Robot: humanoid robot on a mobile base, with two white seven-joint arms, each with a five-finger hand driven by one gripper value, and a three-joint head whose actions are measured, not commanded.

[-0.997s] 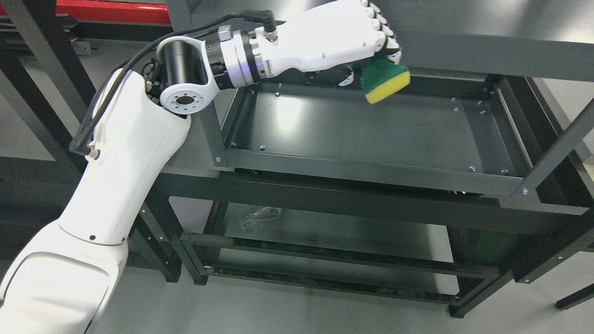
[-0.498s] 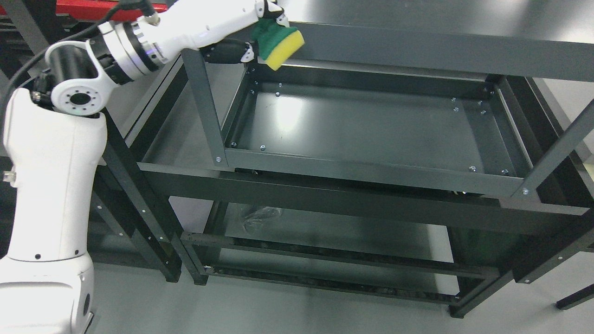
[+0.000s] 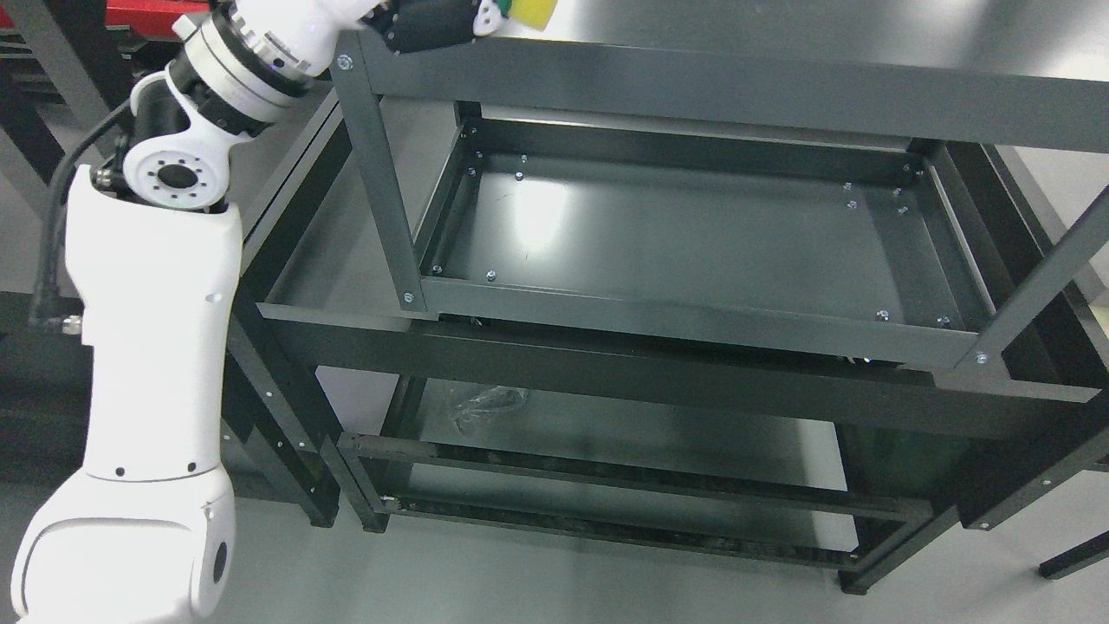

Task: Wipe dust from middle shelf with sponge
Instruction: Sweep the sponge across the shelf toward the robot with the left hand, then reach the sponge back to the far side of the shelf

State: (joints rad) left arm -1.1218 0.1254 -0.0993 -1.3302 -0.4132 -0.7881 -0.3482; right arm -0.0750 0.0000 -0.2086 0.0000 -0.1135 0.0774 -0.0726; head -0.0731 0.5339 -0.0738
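Observation:
My left arm (image 3: 156,286) rises along the left side of the dark metal rack. Its hand (image 3: 433,19) is at the picture's top edge, above the front rail of the top shelf (image 3: 693,82), and is mostly cut off. Only a yellow corner and a bit of the green side of the sponge (image 3: 532,9) show, right beside the dark thumb, so the hand still holds it. Below, the middle shelf (image 3: 693,243) is a shallow dark tray with a glare patch at its left. The hand and the sponge are well above and to the left of it. My right arm does not show.
An upright post (image 3: 381,191) stands at the middle shelf's front left corner, another slants at the right (image 3: 1040,286). A crumpled clear wrapper (image 3: 485,403) lies on the lower shelf (image 3: 650,433). A second dark frame stands to the left (image 3: 260,347). Grey floor lies below.
The left hand has carried the sponge up and to the left, from over the middle shelf's back edge to the top shelf's front left corner, almost out of the picture.

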